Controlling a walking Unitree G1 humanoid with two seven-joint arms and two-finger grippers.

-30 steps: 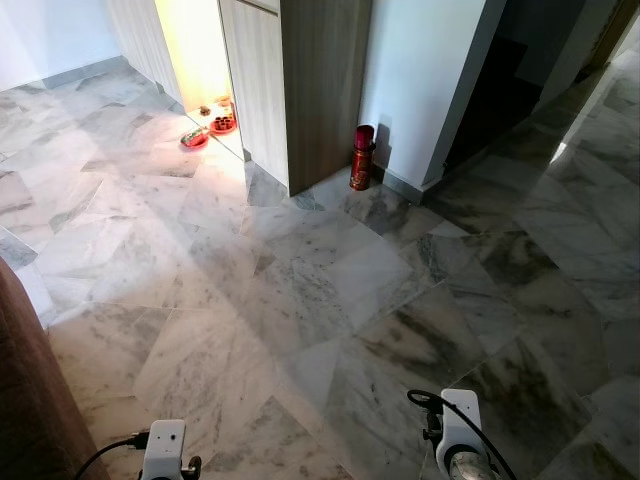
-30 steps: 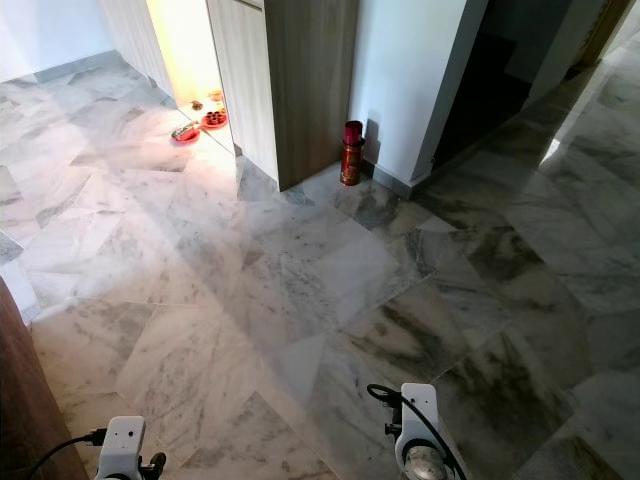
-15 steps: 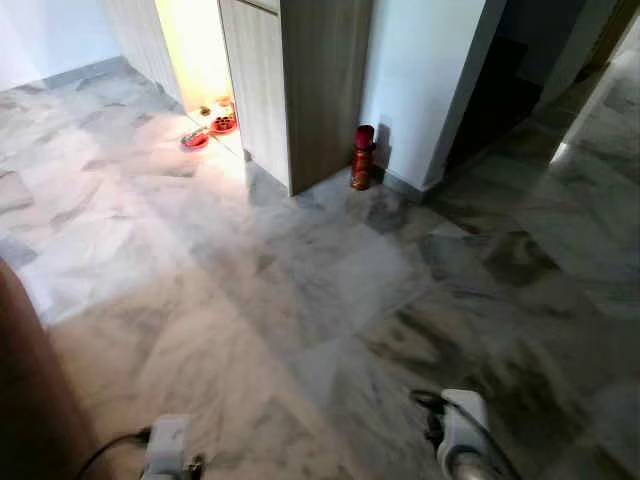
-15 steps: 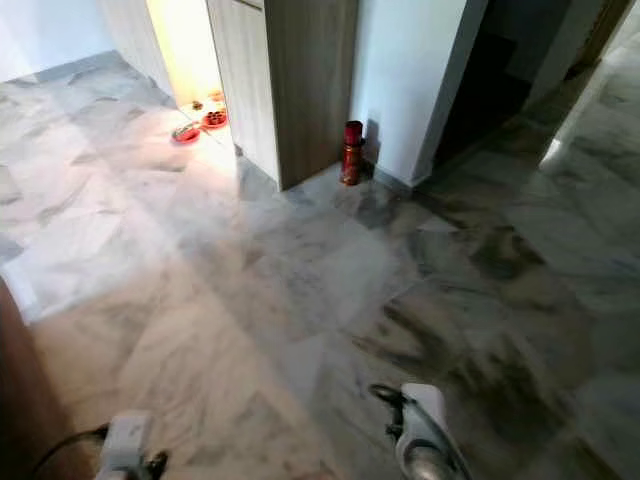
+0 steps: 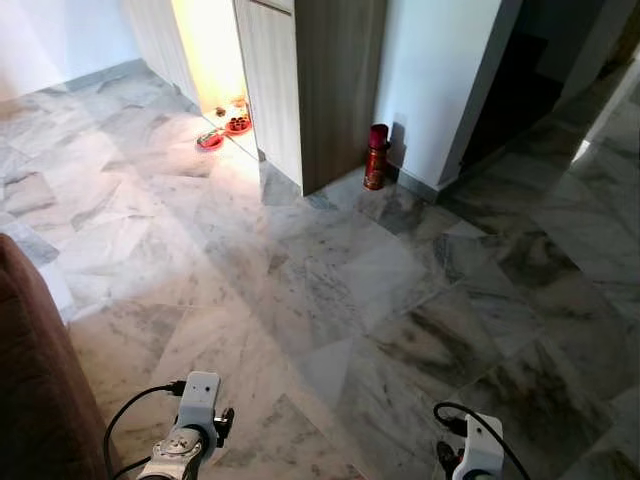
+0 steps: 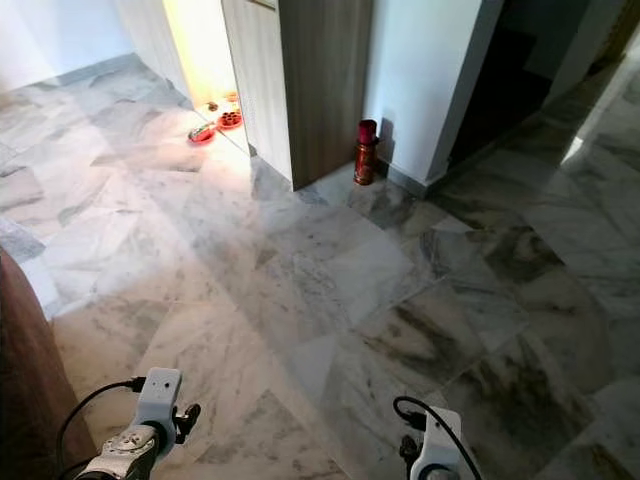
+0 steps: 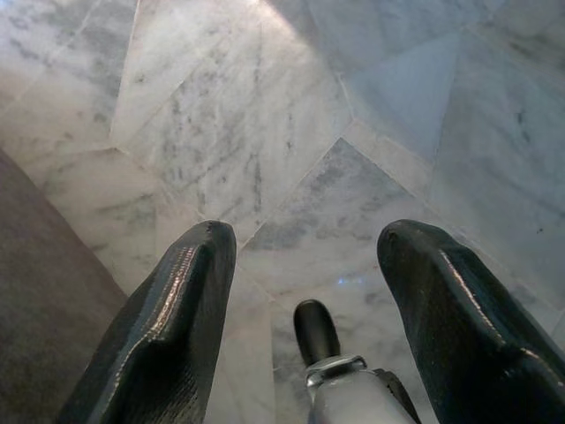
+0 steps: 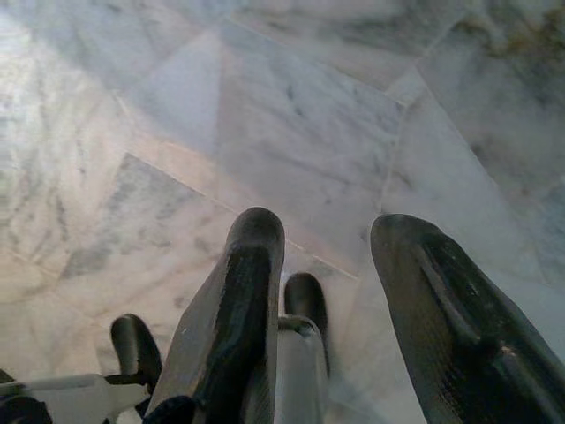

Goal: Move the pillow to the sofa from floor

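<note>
Grey-veined marble floor (image 5: pixel 330 270), glossy, lies beneath both end effectors: left end effector (image 7: pixel 305 265) and right end effector (image 8: pixel 327 256), fingers spread, empty.

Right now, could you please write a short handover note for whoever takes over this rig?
Left gripper: open, holding nothing, hanging well above the grey-veined white marble floor.
Right gripper: open, holding nothing, also well above the floor.
Job's things: a brown upholstered edge, possibly the sofa, is at the robot's left. No pillow can be made out on the floor ahead.
Also ahead: a red cylindrical canister by the white wall corner, and small red dishes near the lit doorway.
Done: nothing yet.
Left: find the pillow, pick it up, put it on the sofa.
</note>
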